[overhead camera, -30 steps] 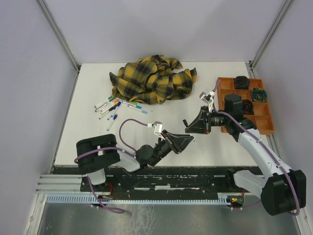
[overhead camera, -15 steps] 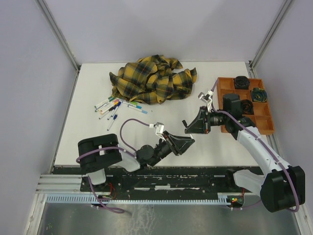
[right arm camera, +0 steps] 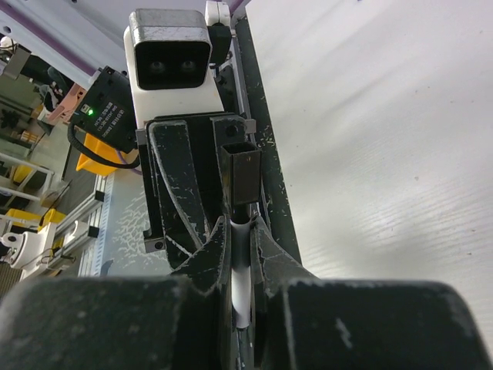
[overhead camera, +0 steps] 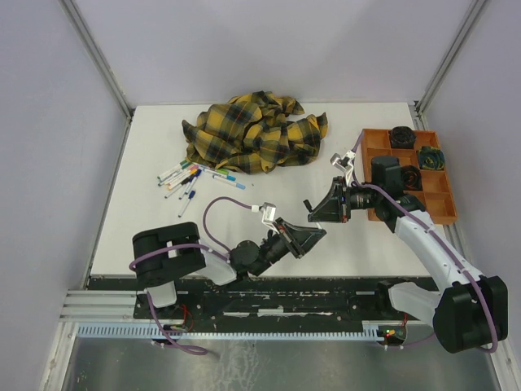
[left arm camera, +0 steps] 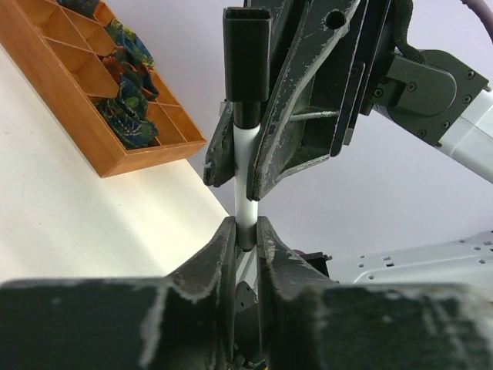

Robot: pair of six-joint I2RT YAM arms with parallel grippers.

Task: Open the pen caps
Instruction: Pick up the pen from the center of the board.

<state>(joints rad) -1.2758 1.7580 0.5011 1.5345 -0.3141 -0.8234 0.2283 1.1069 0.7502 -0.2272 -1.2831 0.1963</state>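
Both arms on one pen, held above the front centre of the white surface [overhead camera: 146, 220].

You have the left jaws pinching the dark lower end of a white pen [left arm camera: 245, 166], and the right jaws pressed on its barrel further along. A black cap [left arm camera: 246, 54] sits on the far end. The remaining pens [overhead camera: 189, 177] lie in a loose fan at mid-left of the surface, just in front of the crumpled plaid cloth [overhead camera: 254, 134]. An orange divided tray [overhead camera: 368, 138] with dark items sits at the right edge. Pale lilac walls [overhead camera: 269, 49] and metal frame posts [overhead camera: 98, 57] enclose the cell.
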